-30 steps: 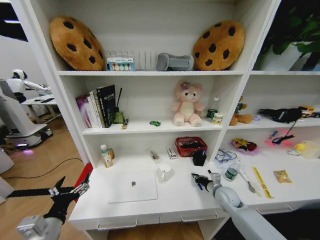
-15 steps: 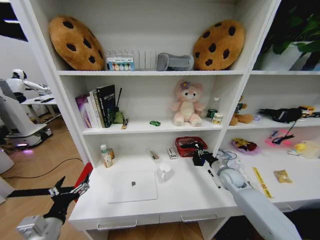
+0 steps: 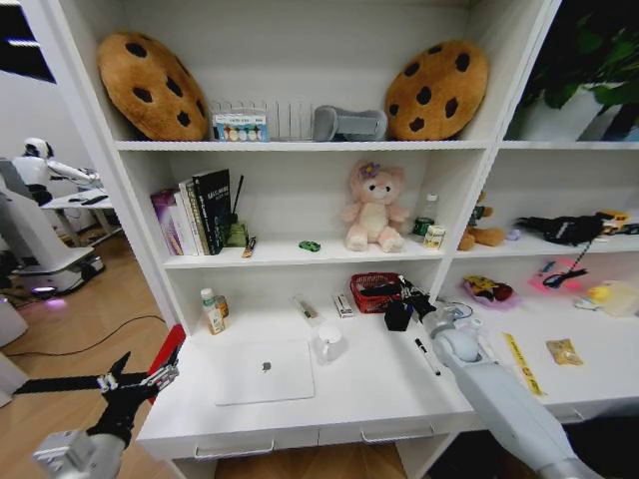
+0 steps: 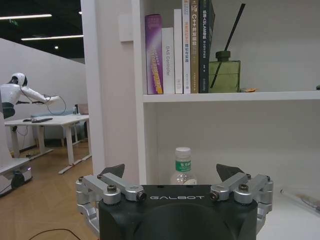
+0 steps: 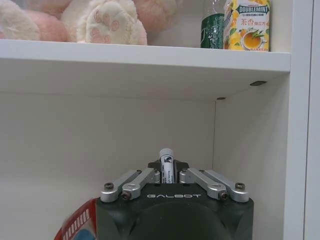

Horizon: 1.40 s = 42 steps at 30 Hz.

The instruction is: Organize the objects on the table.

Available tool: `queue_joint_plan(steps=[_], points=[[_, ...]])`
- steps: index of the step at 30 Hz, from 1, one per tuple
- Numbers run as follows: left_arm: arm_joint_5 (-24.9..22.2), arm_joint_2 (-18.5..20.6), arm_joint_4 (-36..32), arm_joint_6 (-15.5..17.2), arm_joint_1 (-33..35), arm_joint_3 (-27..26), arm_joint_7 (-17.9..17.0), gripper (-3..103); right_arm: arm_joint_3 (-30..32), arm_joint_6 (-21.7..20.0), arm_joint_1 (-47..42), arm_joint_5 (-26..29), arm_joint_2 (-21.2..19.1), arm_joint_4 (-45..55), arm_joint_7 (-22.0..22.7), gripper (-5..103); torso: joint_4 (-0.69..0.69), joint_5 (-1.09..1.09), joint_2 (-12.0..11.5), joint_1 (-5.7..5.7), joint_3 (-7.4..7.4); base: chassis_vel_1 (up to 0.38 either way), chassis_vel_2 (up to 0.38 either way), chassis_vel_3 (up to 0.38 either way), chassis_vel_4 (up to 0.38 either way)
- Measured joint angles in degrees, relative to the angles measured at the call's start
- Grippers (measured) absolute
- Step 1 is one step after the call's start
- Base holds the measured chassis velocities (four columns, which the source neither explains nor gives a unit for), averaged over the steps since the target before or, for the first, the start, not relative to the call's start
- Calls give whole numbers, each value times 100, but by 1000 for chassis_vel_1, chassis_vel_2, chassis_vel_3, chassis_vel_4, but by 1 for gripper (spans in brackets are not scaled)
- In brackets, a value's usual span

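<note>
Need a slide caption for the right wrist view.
Right gripper shut on a white marker, under the shelf holding a plush toy.

Bright even indoor light, soft shadows, head view w/ edge distortion.

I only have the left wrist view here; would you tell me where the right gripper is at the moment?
Observer: The right gripper is held over the back of the long white desk, right beside the red mesh basket.
Operator: Thank you. Is it holding anything?
Observer: Yes. The right wrist view shows it shut on a pen with a white end, which sticks out past the fingertips.
Operator: Are there any pens lying on the desk?
Observer: One black pen lies flat on the desk top, to the right of the thin silver laptop.
</note>
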Motion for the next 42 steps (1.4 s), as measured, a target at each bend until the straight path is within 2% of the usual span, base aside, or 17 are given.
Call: queue_joint_plan(steps=[6,16,18,21,23,24,26,27,29,30,34,36,37,38,39,40,42], points=[[0,0,0,0,0,0,0,100,-140,276,258,-203,103,-498,-53,12,-1,0,0,0,0,0,0,0,0],[0,0,0,0,0,0,0,100,-265,363,417,-235,265,-926,-54,12,-1,0,0,0,0,0,0,0,0],[0,0,0,0,0,0,0,100,-266,338,418,-238,273,-922,-31,9,-1,0,0,0,0,0,0,0,0],[0,0,0,0,0,0,0,100,-259,184,403,-220,278,-851,30,19,-1,0,0,0,0,0,0,0,0],[0,0,0,0,0,0,0,100,-257,145,403,-215,286,-847,65,29,-1,0,0,0,0,0,0,0,0],[0,0,0,0,0,0,0,100,-257,145,403,-215,286,-847,65,29,-1,0,0,0,0,0,0,0,0],[0,0,0,0,0,0,0,100,-264,132,417,-208,286,-855,68,40,-1,0,0,0,0,0,0,0,0],[0,0,0,0,0,0,0,100,-264,132,417,-208,286,-855,68,40,-1,0,0,0,0,0,0,0,0],[0,0,0,0,0,0,0,100,-264,118,422,-192,282,-833,69,51,-1,0,0,0,0,0,0,0,0],[0,0,0,0,0,0,0,100,-264,118,422,-192,282,-833,69,51,-1,0,0,0,0,0,0,0,0],[0,0,0,0,0,0,0,100,-38,82,-66,65,167,-120,-9,73,-1,-1,0,0,0,0,0,0,0],[0,0,0,0,0,0,1,100,45,183,-291,33,155,128,-5,73,-2,1,0,0,0,0,0,0,0],[0,0,0,0,0,0,0,100,146,219,-547,-18,137,435,27,84,-2,2,0,0,0,0,0,0,0],[0,0,0,0,0,0,0,100,146,219,-547,-18,137,435,27,84,-2,2,0,0,0,0,0,0,0],[0,0,0,0,0,0,0,100,266,161,-875,-41,100,865,229,89,-2,1,0,0,-1,0,0,0,0],[0,0,0,0,0,0,0,100,321,29,-1055,-33,75,1152,460,89,-3,0,1,0,-1,0,0,0,0],[0,0,0,0,0,0,1,100,458,-367,-1412,143,23,1837,984,98,-3,0,1,0,-1,0,0,0,0]])
